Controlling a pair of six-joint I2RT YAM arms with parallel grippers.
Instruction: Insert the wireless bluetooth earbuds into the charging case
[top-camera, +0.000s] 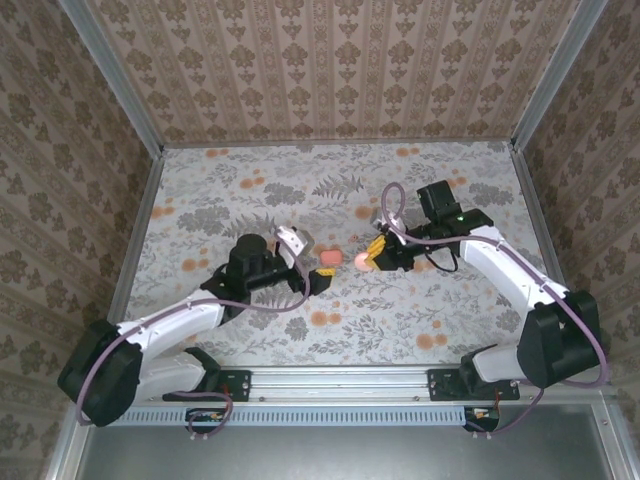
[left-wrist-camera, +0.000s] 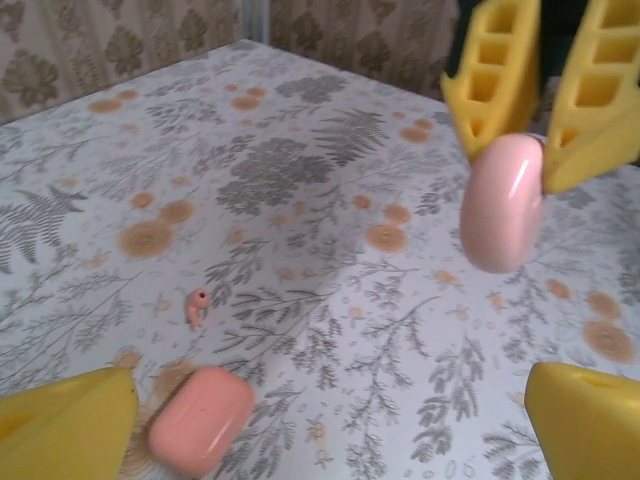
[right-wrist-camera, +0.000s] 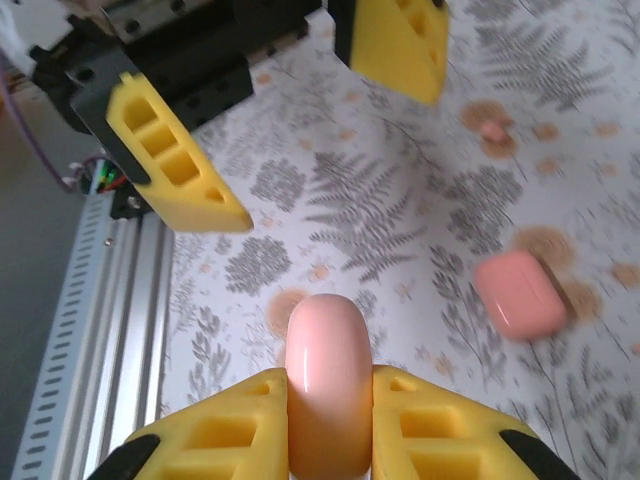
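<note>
From above, the charging case (top-camera: 328, 258) lies flat near the middle of the table (top-camera: 250, 190), its long side roughly 9 to 3 o'clock. It is just at 3 o'clock of the left gripper (top-camera: 308, 262), whose jaws stand wide apart. At 3 o'clock of the case, the right gripper (top-camera: 372, 256) pinches a pale pink oval piece (top-camera: 362, 260). Grey ferns and orange blossoms are printed on the table cover, and damask-papered walls close three sides.

In the left wrist view the case (left-wrist-camera: 200, 420) sits at 7 o'clock, a rounded coral box with its long axis 8 to 2. At 12 o'clock of it, apart, lies a tiny earbud (left-wrist-camera: 197, 305), stem toward 6. The glossy oval piece (left-wrist-camera: 500, 205) hangs upright at 2 o'clock between ribbed yellow fingers.

In the right wrist view the oval piece (right-wrist-camera: 328, 350) is clamped at 6 o'clock. The case (right-wrist-camera: 520, 295), blurred, lies at 4 o'clock with its long axis 11 to 5. A slotted metal rail (right-wrist-camera: 90, 320) runs at 8 o'clock.
</note>
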